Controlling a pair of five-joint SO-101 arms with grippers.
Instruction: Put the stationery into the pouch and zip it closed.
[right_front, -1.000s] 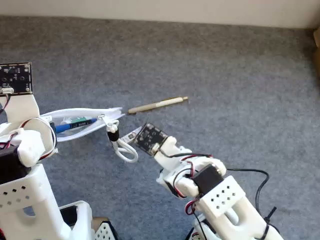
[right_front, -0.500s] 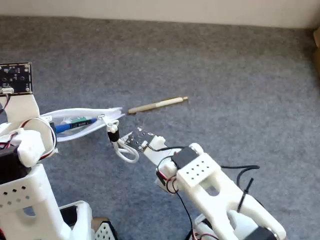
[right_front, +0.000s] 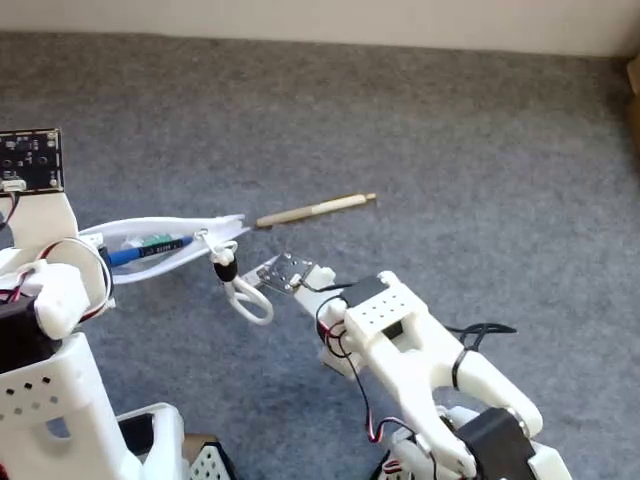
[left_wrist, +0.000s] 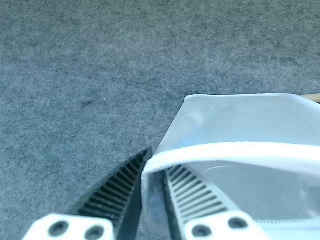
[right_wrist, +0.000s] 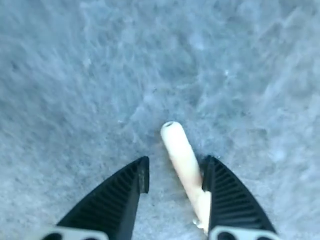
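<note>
Grey felt surface (right_front: 480, 130) carries, nearest, the right tool (right_wrist: 175, 165) spread around a whitish pen, then the left tool (left_wrist: 156, 167) pinching the open pouch (left_wrist: 240, 125) by its rim toward the left edge, and just beyond the pouch's mouth the tan pen (right_front: 315, 211) lying loose.

Bright, even, diffuse light on grey felt surface (right_front: 480, 130); soft shadow under right arm (right_front: 400, 335); pouch (left_wrist: 240, 125) glares white.
</note>
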